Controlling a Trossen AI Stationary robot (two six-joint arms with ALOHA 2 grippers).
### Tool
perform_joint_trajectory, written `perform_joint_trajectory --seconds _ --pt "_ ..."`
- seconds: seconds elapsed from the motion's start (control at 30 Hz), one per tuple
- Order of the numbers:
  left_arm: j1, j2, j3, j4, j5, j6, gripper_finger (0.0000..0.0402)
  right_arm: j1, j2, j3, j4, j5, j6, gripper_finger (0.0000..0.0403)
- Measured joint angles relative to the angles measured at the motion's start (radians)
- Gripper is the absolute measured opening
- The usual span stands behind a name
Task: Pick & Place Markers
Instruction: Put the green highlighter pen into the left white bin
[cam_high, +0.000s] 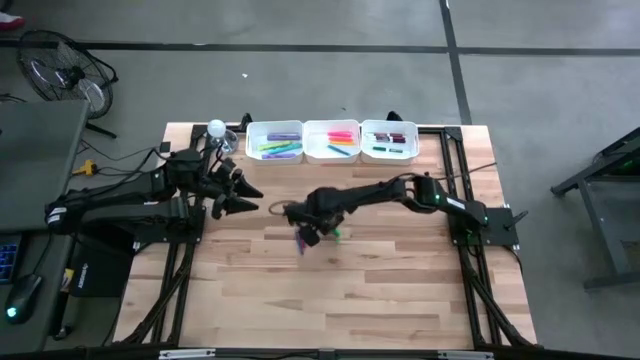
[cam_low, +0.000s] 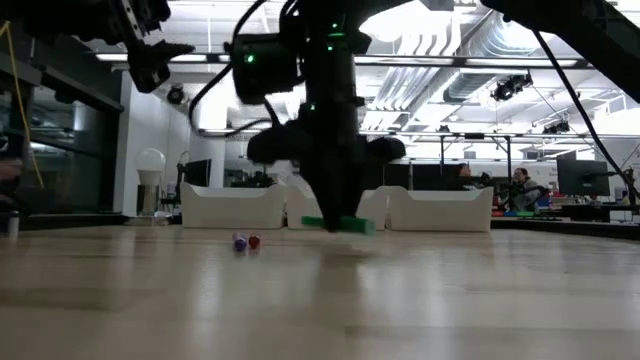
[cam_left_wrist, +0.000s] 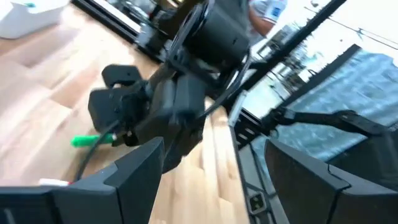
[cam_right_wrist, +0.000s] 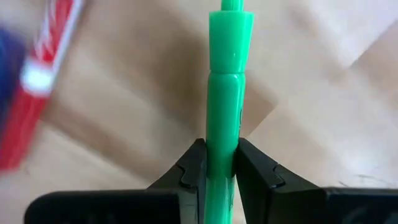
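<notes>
The left gripper (cam_high: 250, 198) hung above the wooden desk (cam_high: 380, 290) near its left edge, well to the left of the green marker (cam_right_wrist: 224, 106), with its jaws spread wide and nothing between them. Just left of the green marker lay a red marker (cam_right_wrist: 37, 81) and a purple marker (cam_low: 239, 242), side by side on the desk; in the low view only their round ends showed. The right gripper (cam_right_wrist: 219, 171) stood over the middle of the desk with its jaws pinching the green marker around its barrel, one finger (cam_right_wrist: 189, 171) pressed on each side, the capped end pointing out past the fingertips. In the low view the green marker (cam_low: 340, 224) hung level just above the desk surface, clear of the wood. Behind the green marker, along the far edge of the desk, three white trays (cam_high: 331, 141) sat in a row, touching one another, each holding sorted markers (cam_high: 276, 147): green, yellow and purple in the left tray, pink, orange and yellow in the middle one, dark colours in the right one
</notes>
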Motion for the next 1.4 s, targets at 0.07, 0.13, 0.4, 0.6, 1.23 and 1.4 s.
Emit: perform_joint_trajectory --seconds 0.07,0.13,0.4,0.6,1.23,1.4 --pt "0.0 0.01 0.0 0.0 -0.03 0.0 0.0275 -0.019 -0.028 0.0 0.01 0.024 -0.02 0.0054" --pt "0.0 0.021 0.0 0.006 -0.056 0.0 0.0275 -0.035 -0.062 0.001 0.025 0.048 -0.046 0.0054" --pt "0.0 0.115 0.0 0.095 -0.167 0.013 0.0275 -0.11 -0.204 0.002 0.118 0.083 -0.197 0.0054" --pt "0.001 0.217 0.0 0.248 -0.263 0.053 0.0275 -0.157 -0.305 0.002 0.2 0.06 -0.314 0.0054" --pt "0.001 0.53 0.0 0.802 -0.497 0.109 0.0275 -0.209 -0.459 0.003 0.408 -0.107 -0.543 0.0054" --pt "0.001 0.576 0.0 0.875 -0.52 0.109 0.0275 -0.209 -0.459 0.003 0.408 -0.133 -0.569 0.0054"
